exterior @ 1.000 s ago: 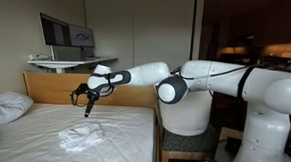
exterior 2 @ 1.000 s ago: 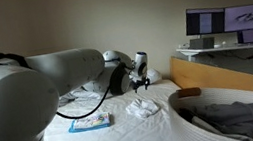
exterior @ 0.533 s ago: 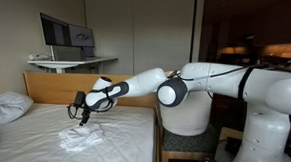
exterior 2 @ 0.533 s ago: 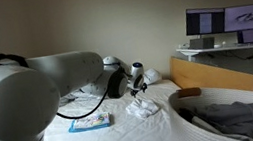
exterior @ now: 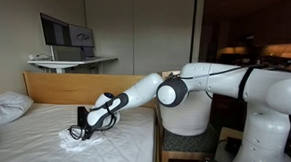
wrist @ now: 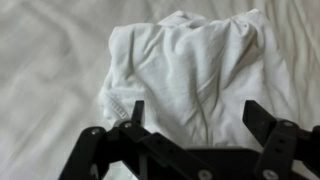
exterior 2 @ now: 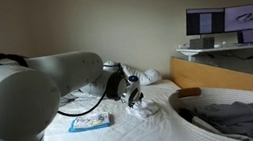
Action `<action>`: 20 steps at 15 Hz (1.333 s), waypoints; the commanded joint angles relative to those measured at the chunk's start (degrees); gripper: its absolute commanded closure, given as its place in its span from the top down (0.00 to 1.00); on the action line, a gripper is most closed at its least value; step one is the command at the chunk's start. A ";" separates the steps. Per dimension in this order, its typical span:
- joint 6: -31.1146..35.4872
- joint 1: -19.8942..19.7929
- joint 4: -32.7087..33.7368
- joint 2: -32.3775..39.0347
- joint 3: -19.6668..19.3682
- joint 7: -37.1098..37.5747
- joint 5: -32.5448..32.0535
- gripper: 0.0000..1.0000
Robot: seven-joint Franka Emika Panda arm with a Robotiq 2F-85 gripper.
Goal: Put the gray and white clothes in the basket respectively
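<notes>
Bedroom with a wooden headboard (exterior: 53, 85); the white-sheeted bed serves as the counter (exterior: 122, 140). In an exterior view, a pillow (exterior: 6, 106) lies at the far left, and a monitor (exterior: 66, 32) stands on a desk (exterior: 71, 61) behind the headboard. The arm (exterior: 145, 91) slopes down to the gripper (exterior: 83, 128), which is right at the crumpled white garment (exterior: 79, 139) on the sheet.

Only the exterior view from behind the arm shows a printed sheet (exterior 2: 92, 121) lying flat on the counter, its writing too small to read. To its right there are the gripper (exterior 2: 131, 97) and the white garment (exterior 2: 145, 108), then the basket (exterior 2: 180, 113) with the gray clothes (exterior 2: 237, 120) already inside.

The wrist view shows the jaws apart. One black finger (wrist: 137, 112) is at the garment's left edge and the other near its right side. The white garment (wrist: 200, 65) fills the gap between them and reaches beyond the fingertips.
</notes>
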 commanded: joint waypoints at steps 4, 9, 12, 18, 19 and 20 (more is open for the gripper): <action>18.84 -4.41 -20.49 -6.66 7.16 -11.91 -1.73 1.00; 28.55 -7.89 -32.05 -10.49 9.60 -15.21 -5.55 1.00; 30.02 -7.43 -38.79 -14.65 6.10 -13.82 -5.23 1.00; 28.19 -4.27 -37.39 -12.45 -0.09 -17.91 1.36 1.00; 28.17 -4.12 -38.01 -12.96 -0.43 -17.86 1.42 1.00; 28.08 -4.06 -38.40 -13.36 -0.49 -17.84 1.46 1.00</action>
